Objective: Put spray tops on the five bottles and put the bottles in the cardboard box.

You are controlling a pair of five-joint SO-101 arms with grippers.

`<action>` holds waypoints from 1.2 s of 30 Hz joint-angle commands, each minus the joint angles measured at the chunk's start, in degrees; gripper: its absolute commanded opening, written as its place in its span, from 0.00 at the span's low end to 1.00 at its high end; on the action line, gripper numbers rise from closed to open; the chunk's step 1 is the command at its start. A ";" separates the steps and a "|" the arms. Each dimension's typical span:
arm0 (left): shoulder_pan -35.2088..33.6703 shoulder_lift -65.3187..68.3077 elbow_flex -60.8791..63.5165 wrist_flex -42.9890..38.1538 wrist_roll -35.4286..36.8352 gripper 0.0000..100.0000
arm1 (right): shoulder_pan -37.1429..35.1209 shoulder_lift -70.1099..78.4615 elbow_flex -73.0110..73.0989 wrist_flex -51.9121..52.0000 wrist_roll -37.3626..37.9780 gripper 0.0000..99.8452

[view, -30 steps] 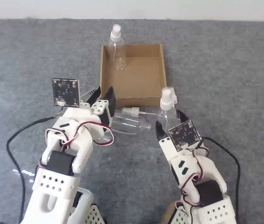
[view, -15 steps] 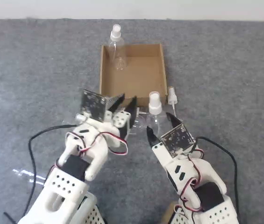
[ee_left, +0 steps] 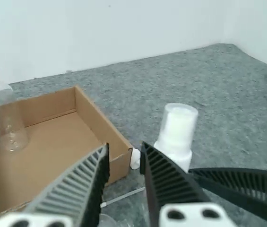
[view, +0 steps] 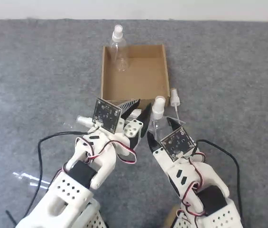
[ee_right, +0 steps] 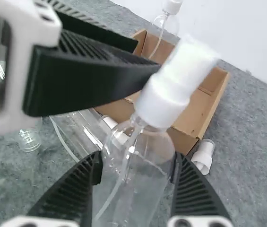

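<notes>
Since half a second ago the left arm has swung farther toward 3 o'clock. That brings the left gripper [view: 141,106] up beside the cap of the held bottle [view: 156,124], which has barely shifted.

The held bottle stands upright with its long axis vertical. Its white spray top [view: 158,104] is uppermost and a thin dip tube runs down inside. I cannot tell which way the nozzle faces. The bottle is outside the cardboard box [view: 166,71], just at 6 o'clock of the box's near wall.

The right gripper [view: 160,130] clamps the clear body from both sides, below the shoulder. Its arm reaches in from 5 o'clock. The left gripper's jaws stand slightly parted with nothing between them. One ribbed black finger lies just beside the spray top at its 9 o'clock. That arm stretches in from 7 o'clock.

A loose spray top [view: 174,97] lies on the grey mat [view: 228,71] at 1 o'clock of the held bottle, near the box's corner. A second bottle [view: 118,52], capped and upright, stands in the box's 11 o'clock corner. At 9 o'clock of the left gripper, a white spray top [view: 83,119] shows past the arm.
</notes>
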 commanded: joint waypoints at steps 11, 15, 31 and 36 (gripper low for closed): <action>4.57 -0.79 -0.48 0.70 -4.48 0.10 | -0.48 -1.36 -3.60 0.13 0.53 0.07; 5.10 -0.79 -0.66 2.37 -4.66 0.10 | -0.48 -1.36 -3.60 0.13 0.53 0.07; 5.63 -0.88 -0.84 3.08 -4.40 0.10 | 2.68 -1.36 -3.60 0.04 0.18 0.07; 3.43 -0.88 -1.71 3.08 -4.31 0.10 | 2.95 -1.36 -3.69 0.04 0.18 0.07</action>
